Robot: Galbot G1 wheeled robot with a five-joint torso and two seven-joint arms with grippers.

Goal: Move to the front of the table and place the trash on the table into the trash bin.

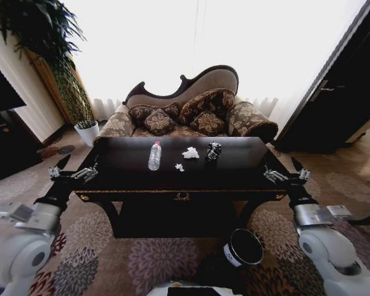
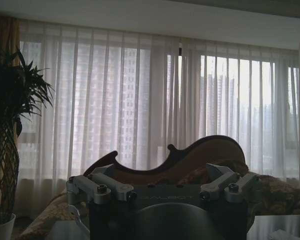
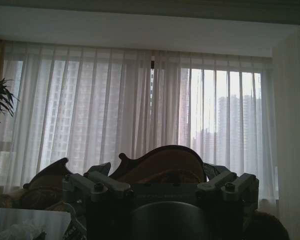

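Observation:
The table (image 1: 129,184) stands straight ahead, dark and glossy, with a gold ornament at its front centre. On its top lies the trash: a clear plastic bottle (image 1: 155,155) lying on its side, a white crumpled paper (image 1: 190,153), a smaller white scrap (image 1: 179,167) and a dark crushed can (image 1: 213,151). The trash bin (image 1: 243,247), black and round, sits on the carpet in front of the table, to the right. My left gripper (image 1: 79,165) (image 2: 162,182) hovers open at the table's left end. My right gripper (image 1: 282,166) (image 3: 160,182) hovers open at the right end. Both hold nothing.
A patterned sofa (image 1: 191,114) with cushions stands just behind the table, before bright curtained windows. A tall plant in a white pot (image 1: 86,131) is at the back left. A dark door is on the right side. Flowered carpet (image 1: 148,262) covers the floor.

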